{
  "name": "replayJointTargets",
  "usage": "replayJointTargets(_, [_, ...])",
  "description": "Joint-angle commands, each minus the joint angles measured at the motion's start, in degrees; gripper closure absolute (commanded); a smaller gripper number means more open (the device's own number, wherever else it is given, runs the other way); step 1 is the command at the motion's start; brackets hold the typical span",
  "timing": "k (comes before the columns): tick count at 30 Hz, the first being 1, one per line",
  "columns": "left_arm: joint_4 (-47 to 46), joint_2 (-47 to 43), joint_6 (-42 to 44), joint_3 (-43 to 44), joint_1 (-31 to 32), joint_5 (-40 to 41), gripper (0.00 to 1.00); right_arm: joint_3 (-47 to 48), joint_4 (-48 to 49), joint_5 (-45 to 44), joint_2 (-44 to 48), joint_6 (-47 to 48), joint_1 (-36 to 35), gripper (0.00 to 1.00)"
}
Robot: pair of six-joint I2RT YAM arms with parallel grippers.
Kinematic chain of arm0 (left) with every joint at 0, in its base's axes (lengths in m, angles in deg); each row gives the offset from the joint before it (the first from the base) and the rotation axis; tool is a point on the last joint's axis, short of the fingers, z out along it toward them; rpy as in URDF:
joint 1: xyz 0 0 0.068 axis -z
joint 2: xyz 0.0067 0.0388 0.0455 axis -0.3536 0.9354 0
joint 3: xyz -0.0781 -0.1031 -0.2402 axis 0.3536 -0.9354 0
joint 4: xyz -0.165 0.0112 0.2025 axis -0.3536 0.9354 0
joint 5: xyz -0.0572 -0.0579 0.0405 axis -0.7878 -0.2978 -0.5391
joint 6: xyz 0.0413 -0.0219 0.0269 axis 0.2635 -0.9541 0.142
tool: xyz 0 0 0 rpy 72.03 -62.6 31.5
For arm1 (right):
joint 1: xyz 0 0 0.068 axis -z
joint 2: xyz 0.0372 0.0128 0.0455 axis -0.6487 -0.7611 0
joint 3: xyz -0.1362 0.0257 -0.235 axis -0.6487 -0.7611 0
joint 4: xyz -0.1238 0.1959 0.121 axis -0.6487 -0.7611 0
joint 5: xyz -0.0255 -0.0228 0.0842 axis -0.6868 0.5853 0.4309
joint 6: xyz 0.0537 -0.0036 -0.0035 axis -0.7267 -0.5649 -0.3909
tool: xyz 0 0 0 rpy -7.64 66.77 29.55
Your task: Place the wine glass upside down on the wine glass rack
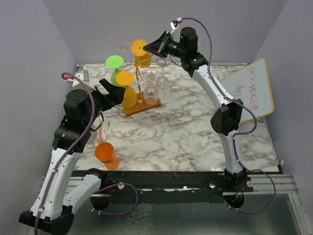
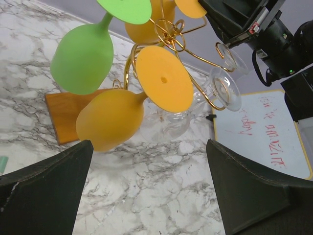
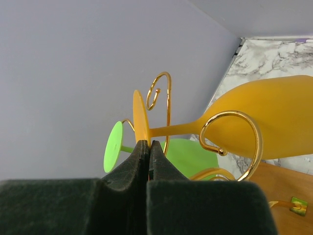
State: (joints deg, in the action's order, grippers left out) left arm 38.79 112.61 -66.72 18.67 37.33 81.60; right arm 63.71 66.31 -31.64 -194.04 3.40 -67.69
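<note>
Seating isn't done yet: the wine glass (image 1: pixel 143 54) is held upside down at the wine glass rack (image 1: pixel 138 110), right hand (image 1: pixel 146 47) shut at its foot, left hand (image 1: pixel 117 94) wide and empty, so next calls for a gentle move further right, glass still held.

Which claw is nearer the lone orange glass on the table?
Left. The left claw hovers well beyond that orange glass; the right claw is farther off, by the wine glass rack.
</note>
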Motion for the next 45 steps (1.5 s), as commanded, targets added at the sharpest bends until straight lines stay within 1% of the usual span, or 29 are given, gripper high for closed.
replayJointTargets(1, [-2.36, 1.63, 0.33, -0.38, 0.08, 3.14, 0.01, 0.69, -4.01, -0.36, 2.07, 1.14, 0.75, 1.00])
replayJointTargets(10, [-5.48, 2.15, 0.24, -1.41, 0.08, 4.00, 0.01, 0.92, -5.23, 1.42, 2.83, 1.07, 2.22, 1.00])
replayJointTargets(21, [-6.08, 2.17, -0.46, -2.85, 0.08, 3.45, 0.01, 0.31, -8.87, 3.69, 3.48, 1.45, 3.95, 1.00])
replayJointTargets(32, [-6.08, 1.10, 0.02, -3.35, 0.08, 3.79, 0.01, -2.31, -6.67, 1.91, 5.74, -0.50, 5.20, 1.00])
replayJointTargets(40, [-6.08, 0.87, -1.64, -3.70, 0.08, 3.06, 0.01, -5.71, -6.38, -0.02, 7.29, -3.48, 6.55, 0.99])
replayJointTargets(45, [-6.08, 0.87, -1.74, -3.70, 0.07, 2.66, 0.01, -6.97, -4.34, -1.19, 7.58, -4.52, 6.77, 1.00])
